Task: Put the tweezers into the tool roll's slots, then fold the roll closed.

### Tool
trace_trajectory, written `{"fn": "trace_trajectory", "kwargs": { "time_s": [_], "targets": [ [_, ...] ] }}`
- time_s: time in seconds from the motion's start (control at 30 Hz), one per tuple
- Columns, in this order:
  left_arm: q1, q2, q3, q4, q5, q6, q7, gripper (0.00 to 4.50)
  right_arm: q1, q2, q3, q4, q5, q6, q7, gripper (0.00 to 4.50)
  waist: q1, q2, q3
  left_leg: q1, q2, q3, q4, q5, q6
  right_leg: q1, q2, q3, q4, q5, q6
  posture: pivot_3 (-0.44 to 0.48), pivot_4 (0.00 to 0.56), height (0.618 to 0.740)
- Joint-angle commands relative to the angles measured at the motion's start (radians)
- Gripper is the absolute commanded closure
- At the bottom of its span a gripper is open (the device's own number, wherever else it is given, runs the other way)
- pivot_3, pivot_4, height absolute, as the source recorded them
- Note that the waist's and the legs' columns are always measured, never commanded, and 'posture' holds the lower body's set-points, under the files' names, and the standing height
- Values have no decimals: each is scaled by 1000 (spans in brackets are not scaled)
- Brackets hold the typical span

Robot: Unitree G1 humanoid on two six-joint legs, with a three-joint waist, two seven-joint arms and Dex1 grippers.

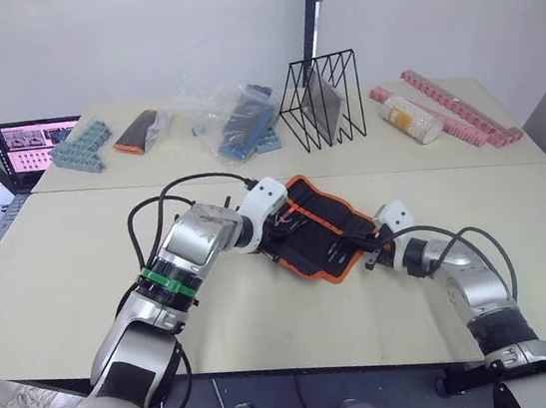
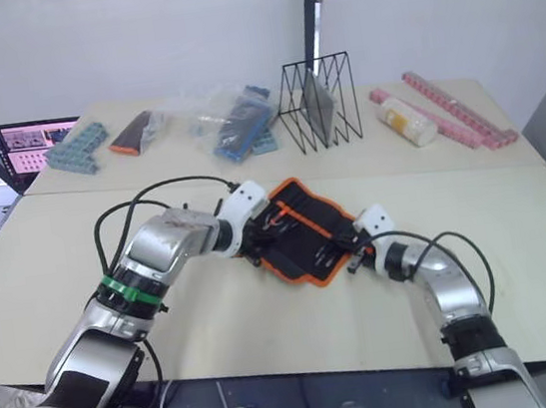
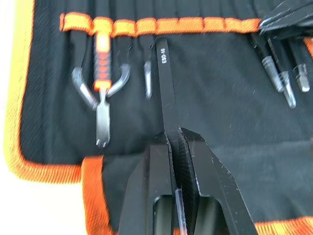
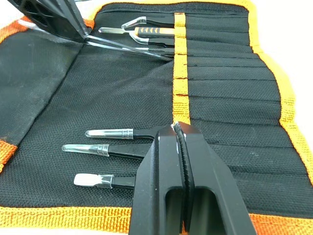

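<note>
The left gripper (image 3: 177,142) pinches a thin black metal tweezer (image 3: 165,88) over the open black orange-trimmed fabric tool roll (image 1: 322,228) — the right gripper (image 4: 180,134), pressed together, rests on its near-right end.

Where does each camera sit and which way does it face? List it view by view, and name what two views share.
Left eye: on the head, looking down over both arms at the tool roll.
Right eye: beside it, same scene.
Left wrist: along the left gripper, shut on a tweezer aimed at the slots.
Right wrist: along the right gripper, shut over the roll's orange band.
Shared: both wrist views show the roll's capped tools.
</note>
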Motion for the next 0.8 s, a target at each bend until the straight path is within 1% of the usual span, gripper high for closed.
{"fn": "trace_trajectory", "kwargs": {
  "time_s": [0.03,0.2,0.43,0.53,0.63,0.8],
  "targets": [
    [-29,-21,-5,26,36,-52,-20,4480,28,-9,4,2,-15,26,-6,4500,1,0,0,0,0,0,0,0,0,0,0,0,0,0,0,0,150,735],
    [-60,-68,-3,114,87,-110,-20,4480,21,-12,2,11,-17,27,-8,4500,1,0,0,0,0,0,0,0,0,0,0,0,0,0,0,0,150,735],
    [-92,-140,9,210,128,-161,-36,4480,12,-10,3,25,-19,23,-7,4500,1,0,0,0,0,0,0,0,0,0,0,0,0,0,0,0,150,735],
    [-101,-191,43,294,135,-264,-16,4480,7,-7,4,34,-21,19,-9,4500,2,0,0,0,0,0,1,0,0,0,0,0,0,0,0,0,150,735],
    [-110,-218,45,376,175,-399,3,4480,7,-2,8,37,-24,14,-13,4500,3,0,0,0,0,0,1,0,0,0,0,0,0,0,0,0,150,735],
    [-120,-265,63,490,215,-544,14,4480,15,2,10,24,-23,18,-18,4500,2,0,0,0,0,0,1,0,0,0,0,0,0,0,0,0,150,735]
  ]
}}
